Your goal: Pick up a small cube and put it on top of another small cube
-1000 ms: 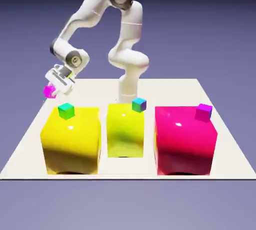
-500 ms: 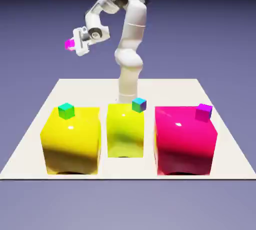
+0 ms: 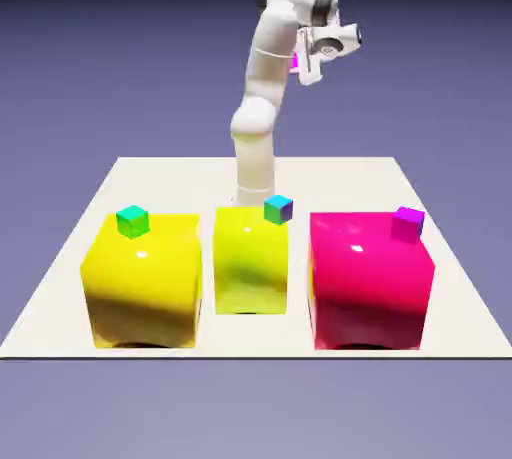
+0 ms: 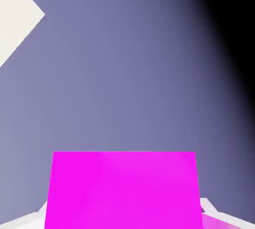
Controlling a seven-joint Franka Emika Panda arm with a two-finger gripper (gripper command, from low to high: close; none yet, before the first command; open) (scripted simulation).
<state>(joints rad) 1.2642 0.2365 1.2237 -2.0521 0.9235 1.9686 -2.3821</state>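
High above the table's far side, my gripper (image 3: 299, 63) is shut on a small magenta cube (image 3: 295, 60); only a sliver of it shows beside the arm's white link. The hand view has that cube (image 4: 123, 190) large between the fingertips of the gripper (image 4: 124, 219), hiding most of them. The other small magenta-purple cube (image 3: 407, 223) rests on the far right corner of the big pink-red cube (image 3: 370, 277), well below the gripper and toward the exterior view's right.
Two big yellow cubes (image 3: 140, 277) (image 3: 250, 262) stand left of the pink-red one. A small green-teal cube (image 3: 132, 220) tops the left one and a small teal-and-purple cube (image 3: 279, 209) the middle one. A corner of the white table (image 4: 14, 14) shows in the hand view.
The arm has risen from low at the exterior view's left and swung across to its right, carrying the magenta cube. The cubes on the table have not moved.
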